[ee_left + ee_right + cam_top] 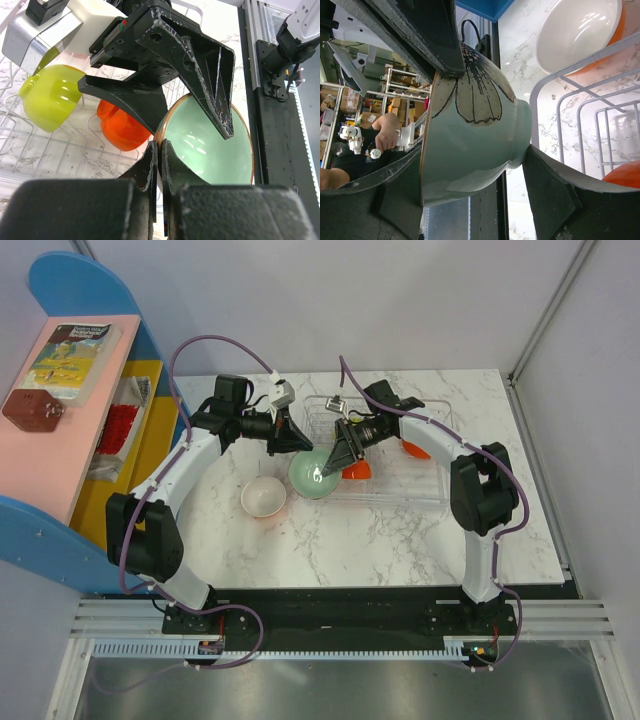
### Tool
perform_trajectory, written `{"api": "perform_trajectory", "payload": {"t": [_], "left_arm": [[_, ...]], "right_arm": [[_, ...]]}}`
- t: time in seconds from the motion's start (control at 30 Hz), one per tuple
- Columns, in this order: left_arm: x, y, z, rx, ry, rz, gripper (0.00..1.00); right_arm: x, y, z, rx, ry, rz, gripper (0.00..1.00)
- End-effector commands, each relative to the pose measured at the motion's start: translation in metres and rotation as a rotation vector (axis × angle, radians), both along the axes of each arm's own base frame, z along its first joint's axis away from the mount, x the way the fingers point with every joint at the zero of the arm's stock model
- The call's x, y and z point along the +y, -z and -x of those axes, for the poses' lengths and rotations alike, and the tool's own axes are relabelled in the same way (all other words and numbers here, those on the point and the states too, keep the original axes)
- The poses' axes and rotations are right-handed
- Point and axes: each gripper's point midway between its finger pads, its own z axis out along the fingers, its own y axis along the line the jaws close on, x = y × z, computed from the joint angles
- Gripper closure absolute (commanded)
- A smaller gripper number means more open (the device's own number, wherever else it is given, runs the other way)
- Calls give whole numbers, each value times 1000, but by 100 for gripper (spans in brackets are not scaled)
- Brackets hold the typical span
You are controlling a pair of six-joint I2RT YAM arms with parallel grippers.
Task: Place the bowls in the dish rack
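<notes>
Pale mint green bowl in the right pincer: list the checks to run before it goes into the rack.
1. Right pincer on the pale mint green round plastic bowl, a finger on each side: ok.
2. Left pincer off that bowl: shut right at its rim, pinching or not: cannot tell.
3. Bare ribs free in the clear plastic dish rack: ok.
4. Gap to the orange plastic bowl and lime green plastic bowl in the rack: cannot tell.
5. Orange bowl with white inside loaded: not ok, it sits on the marble table.
</notes>
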Motion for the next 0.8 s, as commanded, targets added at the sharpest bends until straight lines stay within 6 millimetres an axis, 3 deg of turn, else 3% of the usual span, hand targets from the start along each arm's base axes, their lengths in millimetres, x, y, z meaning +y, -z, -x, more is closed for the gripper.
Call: {"api": "perform_trajectory", "payload": {"t": [0.0,0.07,0.1,0.27,0.43,0.77], "left_arm": [[-5,-21,3,-41,28,35,98],[-5,-19,2,-37,24,31,95],[-5,-19,2,-37,24,31,87],[-4,-18,3,-31,25,31,80],[-5,-18,4,-29,29,32,63],[-5,-15,4,-20,30,29,62]], "right_arm": [[1,-20,6,-21,-56,-109,100],[2,-17,6,-19,-52,-98,100],[2,-18,5,-28,-47,-94,100],[1,-15,4,-33,-37,-77,100],[2,-10,0,-49,-14,-39,100],[3,12,-12,-84,56,78,100]]}}
